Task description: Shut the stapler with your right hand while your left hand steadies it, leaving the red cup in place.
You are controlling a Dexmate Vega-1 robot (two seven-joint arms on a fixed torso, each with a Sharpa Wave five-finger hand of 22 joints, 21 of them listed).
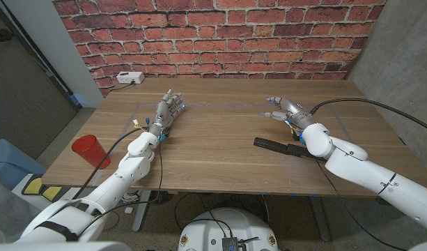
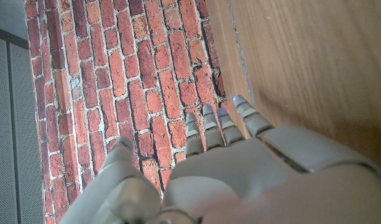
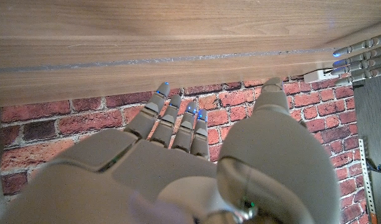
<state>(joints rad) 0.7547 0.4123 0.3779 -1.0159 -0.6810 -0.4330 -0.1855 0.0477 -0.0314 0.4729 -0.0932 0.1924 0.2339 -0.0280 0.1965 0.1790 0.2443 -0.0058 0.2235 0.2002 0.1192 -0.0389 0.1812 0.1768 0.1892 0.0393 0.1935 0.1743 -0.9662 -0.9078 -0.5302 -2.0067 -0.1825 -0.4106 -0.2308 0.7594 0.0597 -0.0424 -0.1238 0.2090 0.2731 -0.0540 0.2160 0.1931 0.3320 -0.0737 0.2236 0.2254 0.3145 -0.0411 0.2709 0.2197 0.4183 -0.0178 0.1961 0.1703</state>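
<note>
On the wooden table (image 1: 220, 150), toward 3 o'clock from its middle, the black stapler (image 1: 277, 146) lay opened out flat, partly hidden under the right forearm. Right hand (image 1: 283, 109) sat just beyond it toward 12 o'clock, fingers spread, holding nothing, not touching the stapler. Left hand (image 1: 167, 111) was at about 10 o'clock from table centre, fingers extended and apart, holding nothing, well apart from the stapler. Red cup (image 1: 90, 151) stood upright near the table's left edge at 9 o'clock, beside the left forearm, touched by neither hand. Both wrist views showed straight fingers over bare wood with the brick wall (image 1: 220, 38) behind. A white box (image 1: 129, 78) sat at the table's far left corner.
</note>
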